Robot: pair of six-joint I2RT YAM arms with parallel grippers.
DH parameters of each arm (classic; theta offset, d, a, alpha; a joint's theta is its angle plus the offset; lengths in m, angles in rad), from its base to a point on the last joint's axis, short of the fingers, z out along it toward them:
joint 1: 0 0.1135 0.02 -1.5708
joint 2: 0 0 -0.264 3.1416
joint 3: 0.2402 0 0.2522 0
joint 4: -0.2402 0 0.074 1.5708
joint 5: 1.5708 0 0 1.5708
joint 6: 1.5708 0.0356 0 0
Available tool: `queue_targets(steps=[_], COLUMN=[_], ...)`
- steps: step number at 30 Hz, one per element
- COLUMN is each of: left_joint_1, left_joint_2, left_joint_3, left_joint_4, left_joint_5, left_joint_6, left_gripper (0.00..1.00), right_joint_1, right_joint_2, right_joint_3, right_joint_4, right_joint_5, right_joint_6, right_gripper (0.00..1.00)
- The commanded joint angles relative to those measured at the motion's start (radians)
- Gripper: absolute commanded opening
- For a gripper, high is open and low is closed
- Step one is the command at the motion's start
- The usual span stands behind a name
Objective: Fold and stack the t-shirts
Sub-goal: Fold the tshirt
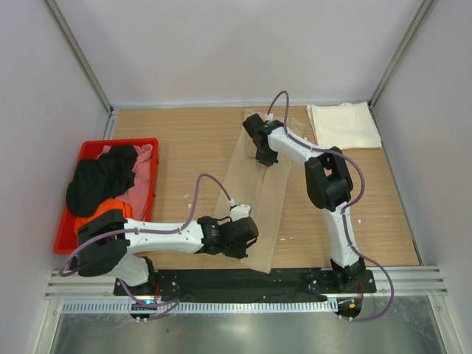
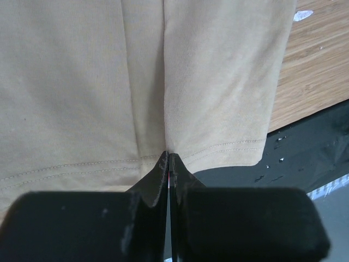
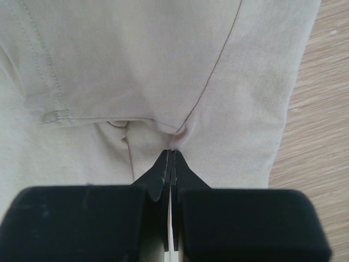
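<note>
Tools first: the left tool has its jaws pressed together right at the stitched bottom hem of the tan t-shirt, where two folded-in edges meet. We cannot tell whether any cloth is caught between them. The right tool is also closed, and the cloth puckers into its tips near the neck end, so we judge that it pinches the shirt there.

In the overhead view the tan t-shirt lies as a long narrow strip in the middle of the worktop, running from lower centre toward upper centre, with its sides turned in. We take the step in hand to be the lengthwise fold. One side must be laid in along the middle, with the edges kept square.

A white t-shirt lies folded at upper right, which we judge to be where the stack grows. A black t-shirt, a pink t-shirt and an orange t-shirt lie crumpled in the red bin at left.
</note>
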Motion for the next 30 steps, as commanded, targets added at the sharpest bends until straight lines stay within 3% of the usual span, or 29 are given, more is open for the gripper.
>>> queue_targets(steps=[1,23,25,27,30], left_joint_1=[-0.014,-0.056,-0.056,-0.056,-0.056], left_joint_2=[-0.033,-0.005,0.019,0.047,0.064], left_joint_3=[0.031,0.054,0.068,0.091,0.128], left_joint_4=[-0.026,-0.138,-0.161,-0.182,-0.239], left_joint_5=[-0.045,-0.144,-0.153,-0.16,-0.18], left_joint_6=[-0.025,-0.08,-0.079,-0.076,-0.073], left_gripper=[0.0,0.0,0.03,0.12,0.23], right_joint_1=[0.001,0.004,0.004,0.004,0.004], right_joint_2=[-0.082,-0.07,-0.064,-0.056,-0.054], right_joint_3=[0.009,-0.013,-0.013,-0.004,0.021], right_joint_4=[0.041,0.078,0.081,0.077,0.049], right_joint_5=[0.032,0.015,0.012,0.012,0.014], right_joint_6=[0.02,-0.006,-0.012,-0.018,-0.021], right_gripper=[0.01,0.01,0.01,0.02,0.12])
